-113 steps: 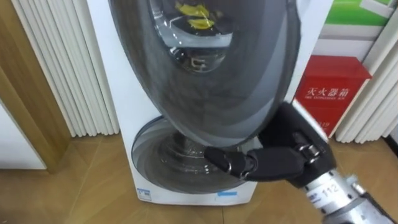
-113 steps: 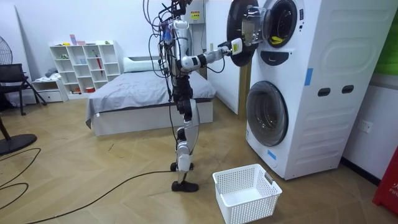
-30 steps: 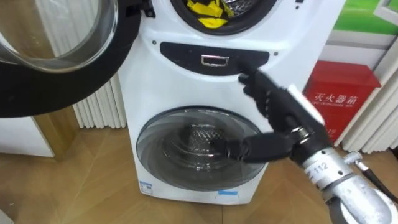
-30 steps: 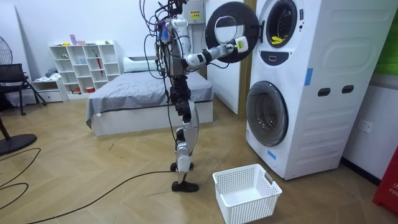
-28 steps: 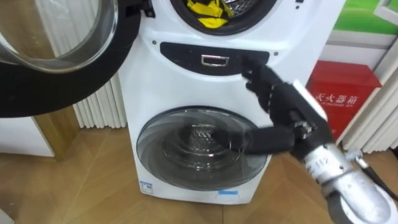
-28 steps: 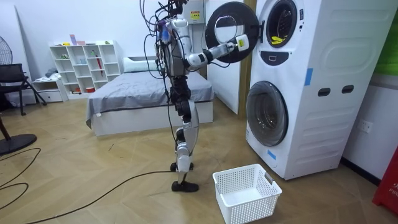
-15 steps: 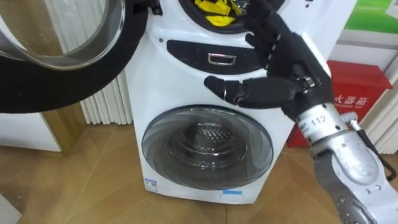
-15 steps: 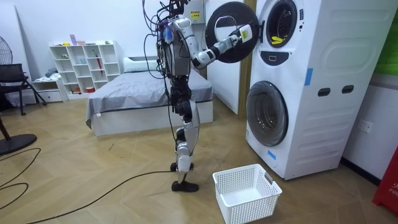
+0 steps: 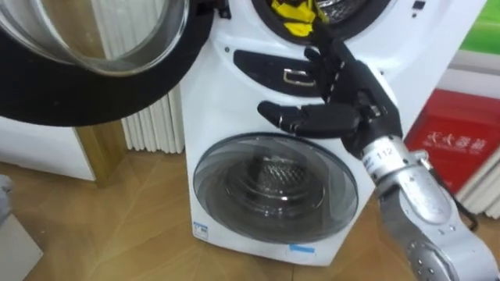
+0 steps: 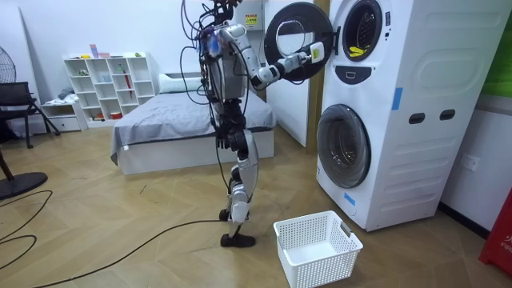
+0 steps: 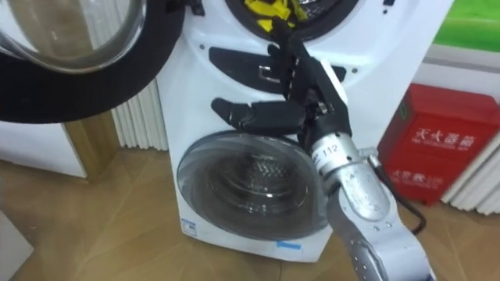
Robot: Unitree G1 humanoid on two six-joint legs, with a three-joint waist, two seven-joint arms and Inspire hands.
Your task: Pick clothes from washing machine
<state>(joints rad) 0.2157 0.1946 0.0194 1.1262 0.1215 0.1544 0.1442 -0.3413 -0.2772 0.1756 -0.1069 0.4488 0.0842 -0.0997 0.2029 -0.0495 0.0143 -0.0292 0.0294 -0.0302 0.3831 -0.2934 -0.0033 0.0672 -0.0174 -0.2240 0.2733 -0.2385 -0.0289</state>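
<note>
Yellow clothes (image 9: pixel 295 17) lie in the drum of the upper washing machine (image 9: pixel 234 101), at its open mouth. The round door (image 9: pixel 78 109) stands swung out to the left. My right hand (image 9: pixel 355 101) is open, fingers straight and thumb spread, raised in front of the dark panel just under the drum mouth. It holds nothing and its fingertips reach toward the lower rim of the opening. In the room view the yellow clothes (image 10: pixel 355 51) show inside the top machine, with the right hand (image 10: pixel 312 54) held out near the open door (image 10: pixel 294 40).
The lower machine's glass door (image 9: pixel 273 191) is closed. A red box (image 9: pixel 461 148) stands to the right, white slats (image 9: pixel 152 125) to the left. A white laundry basket (image 10: pixel 318 248) sits on the floor by my feet, and a bed (image 10: pixel 176 128) lies behind.
The upper door has swung fully open to the left. My right hand has moved from the edge of the upper door to the panel under the drum mouth. The view has shifted.
</note>
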